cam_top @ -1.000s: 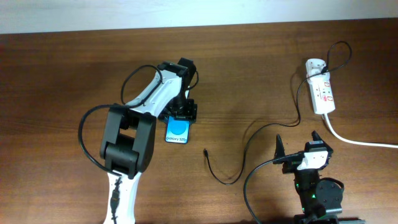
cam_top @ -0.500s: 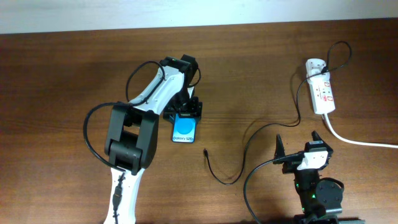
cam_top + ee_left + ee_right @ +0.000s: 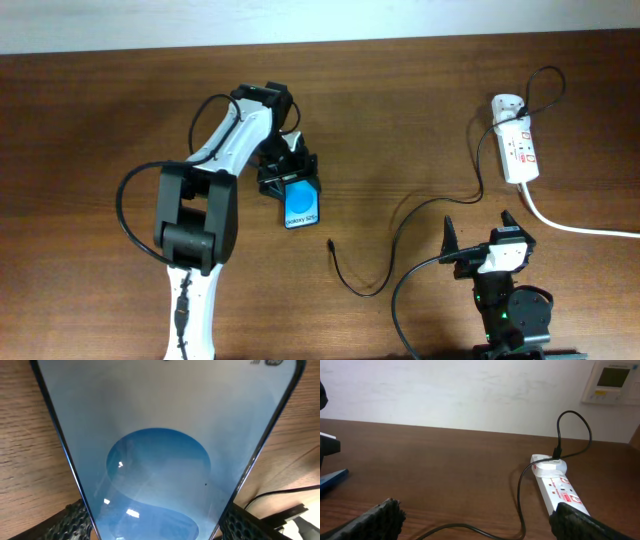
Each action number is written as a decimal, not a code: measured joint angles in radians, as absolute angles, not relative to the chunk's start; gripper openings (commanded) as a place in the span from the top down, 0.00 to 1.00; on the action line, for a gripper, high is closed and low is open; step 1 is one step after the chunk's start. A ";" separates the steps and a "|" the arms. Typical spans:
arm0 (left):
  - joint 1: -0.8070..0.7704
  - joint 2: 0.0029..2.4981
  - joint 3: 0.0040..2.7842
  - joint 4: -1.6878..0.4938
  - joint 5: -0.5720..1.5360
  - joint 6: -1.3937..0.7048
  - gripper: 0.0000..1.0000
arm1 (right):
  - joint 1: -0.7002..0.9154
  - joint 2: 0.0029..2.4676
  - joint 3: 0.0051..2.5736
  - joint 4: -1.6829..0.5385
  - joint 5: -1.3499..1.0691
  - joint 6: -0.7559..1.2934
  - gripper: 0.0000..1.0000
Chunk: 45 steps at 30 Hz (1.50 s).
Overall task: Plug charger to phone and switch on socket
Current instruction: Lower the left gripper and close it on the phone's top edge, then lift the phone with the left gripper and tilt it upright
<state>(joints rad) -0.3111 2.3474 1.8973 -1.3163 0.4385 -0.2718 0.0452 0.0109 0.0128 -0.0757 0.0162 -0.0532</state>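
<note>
The phone, with a bright blue screen, is held tilted, its far end up off the table, left of the table's middle and fills the left wrist view. My left gripper is shut on its far end, one finger on each long edge. The charger, a thin black cable, has its plug tip lying free just right of the phone's near end. It runs to a white adapter in the socket, a white power strip with red markings. My right gripper is open and empty, near the front edge; the socket and cable lie ahead of it.
A thick white cord runs from the socket to the right edge. The cable loops across the table between the phone and my right arm. A white wall stands behind the table.
My left gripper has lifted the phone and moved it a little to the right, towards the cable's plug tip, and turned it slightly. The right arm, cable and socket have not moved.
</note>
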 measured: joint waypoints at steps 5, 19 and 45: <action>-0.309 2.348 1.910 -1.231 0.395 -0.269 0.20 | 0.045 0.011 0.013 -0.076 0.016 -0.052 0.02; -0.432 2.348 1.911 -1.022 -0.026 -0.341 0.14 | 0.045 0.011 0.013 -0.076 0.016 -0.052 0.02; -0.434 2.370 1.917 -0.935 -0.071 -0.348 0.23 | 0.045 0.011 0.013 -0.076 0.016 -0.052 0.02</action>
<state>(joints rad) -0.4339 2.3695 1.9171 -0.9352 -0.0711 -0.3481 0.0452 0.0109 0.0128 -0.0757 0.0162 -0.0525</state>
